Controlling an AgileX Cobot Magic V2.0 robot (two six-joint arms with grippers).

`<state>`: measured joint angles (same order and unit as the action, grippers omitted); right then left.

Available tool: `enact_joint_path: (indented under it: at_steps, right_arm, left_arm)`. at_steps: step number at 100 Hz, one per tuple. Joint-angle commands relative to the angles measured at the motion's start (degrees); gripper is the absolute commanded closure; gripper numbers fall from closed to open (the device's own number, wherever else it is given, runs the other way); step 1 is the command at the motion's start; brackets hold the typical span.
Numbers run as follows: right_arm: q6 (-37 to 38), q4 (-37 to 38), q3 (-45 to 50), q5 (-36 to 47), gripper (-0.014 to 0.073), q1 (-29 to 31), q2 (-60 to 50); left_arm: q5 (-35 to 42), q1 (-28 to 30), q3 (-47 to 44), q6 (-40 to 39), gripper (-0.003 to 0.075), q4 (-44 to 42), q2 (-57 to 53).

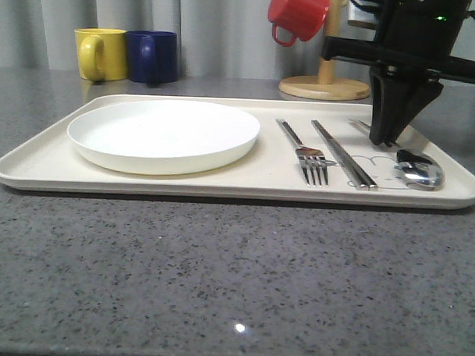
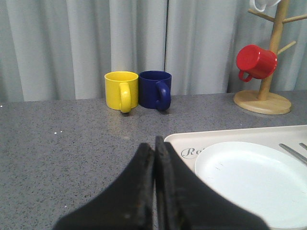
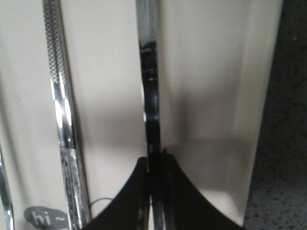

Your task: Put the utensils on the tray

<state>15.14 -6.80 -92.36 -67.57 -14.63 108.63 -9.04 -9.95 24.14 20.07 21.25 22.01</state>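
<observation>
Start at the left: your left gripper (image 2: 154, 158) hangs over bare grey speckled counter just beside the tray's corner, its black fingers pressed together on nothing, so it looks parked out of the way. Behind it stand a glossy yellow mug (image 1: 100, 54) and a dark blue mug (image 1: 153, 56), well apart from the work.

The tray (image 1: 35, 159) is matte cream with a low rolled rim, and the round white plate (image 1: 163, 134) takes its left half, probably to leave the right half free for a neat cutlery row. There you see the fork (image 1: 305, 152), tines toward the camera, then the flat chopsticks (image 1: 344, 154) lying parallel just beside it, all polished steel.

Furthest right, the spoon (image 1: 418, 172) rests with its oval bowl near the front rim. Your right gripper (image 1: 385, 139) stands low over its handle, jaws closed around the slim mirror-bright stem (image 3: 149, 100). Judging by this, the spoon is down but not yet released.
</observation>
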Motion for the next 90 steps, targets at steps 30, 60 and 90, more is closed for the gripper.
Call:
enact_joint_path:
  at_steps: [30,60,90]
  right_arm:
    - [0.1,0.1,-1.4,1.0,0.0248,0.1,-3.0]
    - [-3.2,2.7,-1.5,3.5,0.0251,0.7,-9.1]
    - [-3.2,11.3,1.1,7.0,0.0252,4.6,-19.5]
  left_arm:
    - [4.5,-0.3,1.5,-0.4,0.0738,0.3,0.3]
    - [4.5,-0.3,1.5,-0.4,0.0738,0.3,0.3]
    - [4.5,-0.3,1.5,-0.4,0.0738,0.3,0.3]
